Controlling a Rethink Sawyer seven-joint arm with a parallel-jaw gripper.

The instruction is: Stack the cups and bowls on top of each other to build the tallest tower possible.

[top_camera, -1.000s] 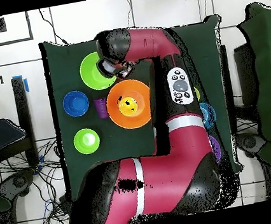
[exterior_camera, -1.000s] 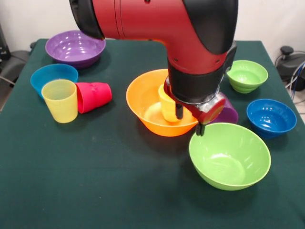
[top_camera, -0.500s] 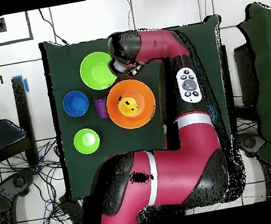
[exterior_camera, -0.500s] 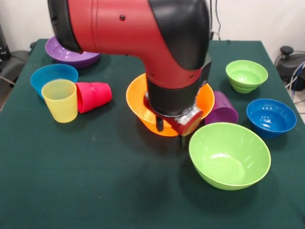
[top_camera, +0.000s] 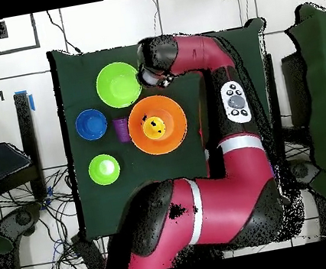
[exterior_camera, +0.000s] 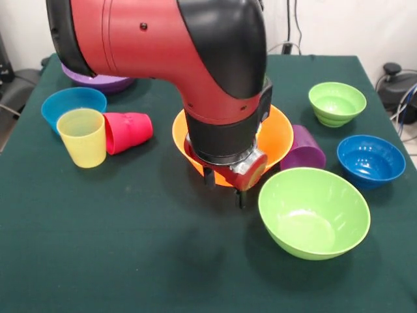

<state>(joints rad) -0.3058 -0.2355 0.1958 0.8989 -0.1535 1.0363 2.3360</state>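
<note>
Over the table's middle, the gripper (exterior_camera: 225,186) hangs with its two fingers spread and nothing in them. At its 6 o'clock sits the orange bowl (exterior_camera: 281,134) with the yellow-orange cup (top_camera: 153,126) inside. Lift high before reaching again, so nothing tips.

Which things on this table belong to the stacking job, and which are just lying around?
For the job: large orange bowl, yellow-orange cup in it, large lime green bowl, large purple bowl, small lime green bowl, blue bowl at left, blue bowl at right, pale yellow cup, red-pink cup, purple cup.
Lying about: nothing on the table, only cables off its edge.
</note>
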